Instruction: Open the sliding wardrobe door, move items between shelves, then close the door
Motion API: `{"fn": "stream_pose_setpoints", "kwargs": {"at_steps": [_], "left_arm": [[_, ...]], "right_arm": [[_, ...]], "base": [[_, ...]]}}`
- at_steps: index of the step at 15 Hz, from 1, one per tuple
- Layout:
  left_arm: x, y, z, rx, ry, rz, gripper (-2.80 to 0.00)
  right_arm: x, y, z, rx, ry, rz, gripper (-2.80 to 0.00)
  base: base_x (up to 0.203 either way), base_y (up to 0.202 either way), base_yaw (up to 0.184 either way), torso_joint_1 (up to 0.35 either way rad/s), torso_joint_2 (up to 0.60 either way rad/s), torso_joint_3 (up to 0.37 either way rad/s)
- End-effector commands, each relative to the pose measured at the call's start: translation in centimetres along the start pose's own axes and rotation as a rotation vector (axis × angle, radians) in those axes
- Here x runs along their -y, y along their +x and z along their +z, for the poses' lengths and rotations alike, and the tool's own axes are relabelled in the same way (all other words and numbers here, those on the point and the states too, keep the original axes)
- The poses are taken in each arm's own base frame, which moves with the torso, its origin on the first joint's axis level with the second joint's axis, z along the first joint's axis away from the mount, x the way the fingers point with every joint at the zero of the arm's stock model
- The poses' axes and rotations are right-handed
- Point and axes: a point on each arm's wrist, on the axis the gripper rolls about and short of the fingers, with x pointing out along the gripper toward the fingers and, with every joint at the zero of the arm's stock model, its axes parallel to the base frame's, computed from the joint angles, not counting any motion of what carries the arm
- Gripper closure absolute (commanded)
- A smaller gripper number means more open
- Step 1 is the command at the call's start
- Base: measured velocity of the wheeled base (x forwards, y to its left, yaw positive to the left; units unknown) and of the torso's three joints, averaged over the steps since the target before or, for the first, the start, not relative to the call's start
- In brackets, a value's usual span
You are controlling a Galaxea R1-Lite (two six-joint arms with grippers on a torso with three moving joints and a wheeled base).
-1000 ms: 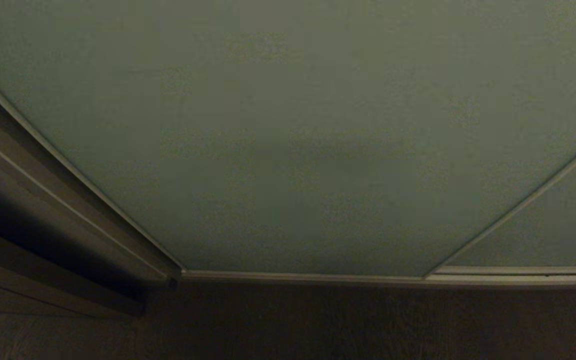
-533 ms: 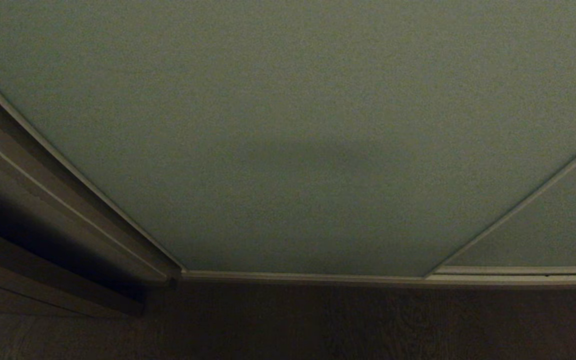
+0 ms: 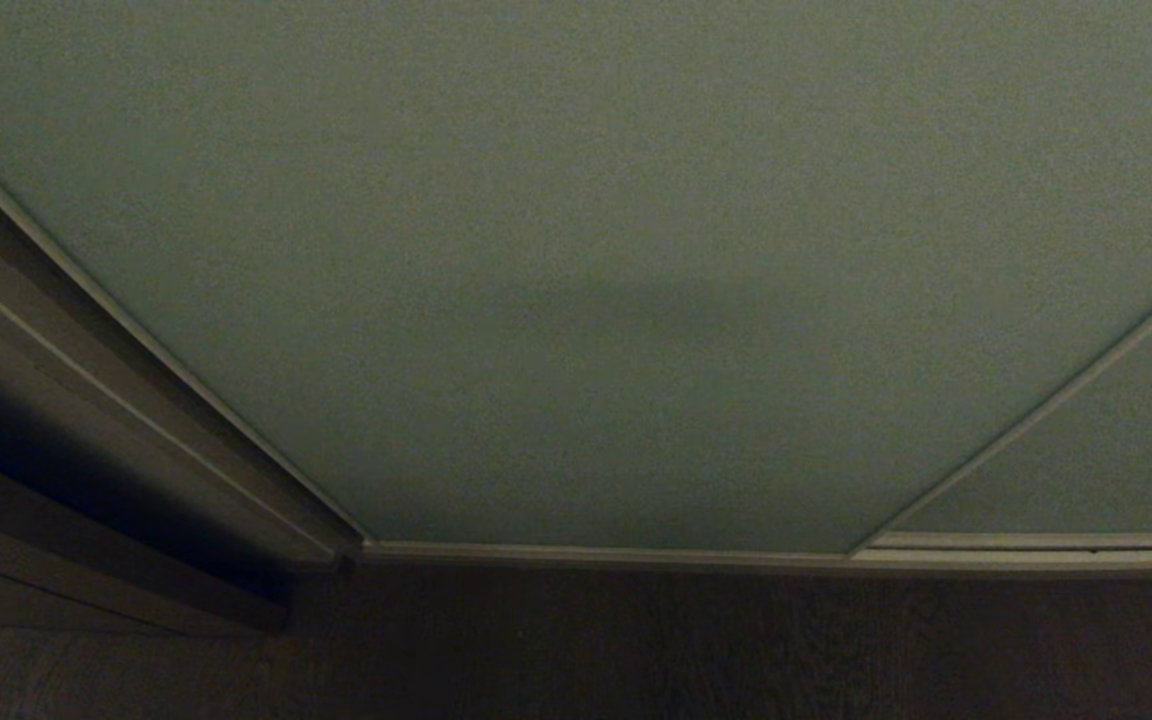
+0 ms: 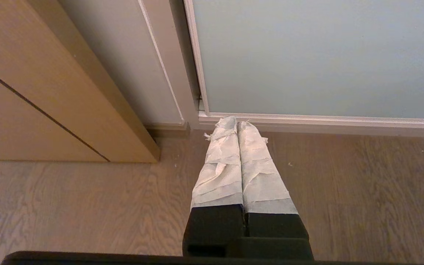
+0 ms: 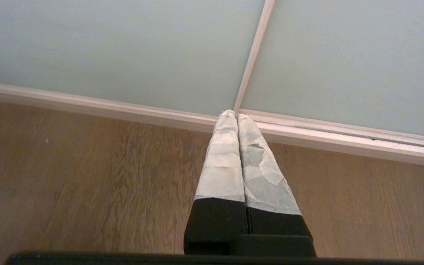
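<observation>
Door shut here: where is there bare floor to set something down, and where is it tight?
Bare floor runs along the door track, free under both shut hands, left and right. Tight only at the left corner, beside the brown frame.

Left pincer (image 4: pixel 237 123), right pincer (image 5: pixel 236 115), black bases, tapered fingers wrapped in white tape

I log: wood-grain floor (image 4: pixel 87 206) beneath the tool; light brown wooden door frame (image 4: pixel 50 92) standing beside it, to one side.
</observation>
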Motion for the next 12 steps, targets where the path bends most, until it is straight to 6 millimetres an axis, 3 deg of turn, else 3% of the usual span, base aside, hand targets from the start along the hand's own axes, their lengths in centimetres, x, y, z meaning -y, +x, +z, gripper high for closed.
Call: {"fn": "stream_pose_setpoints", "kwargs": {"at_steps": [1, 12], "left_arm": [[0.00, 0.00, -0.01, -0.001, 0.001, 0.000, 0.00], [0.00, 0.00, 0.01, 0.001, 0.000, 0.000, 0.00]], "right_arm": [[-0.01, -0.11, -0.04, 0.014, 0.002, 0.000, 0.00], [0.00, -0.10, 0.01, 0.017, 0.019, 0.001, 0.00]], "base": [[0.000, 0.000, 0.000, 0.000, 0.00, 0.000], [0.000, 0.000, 0.000, 0.000, 0.00, 0.000]]}}
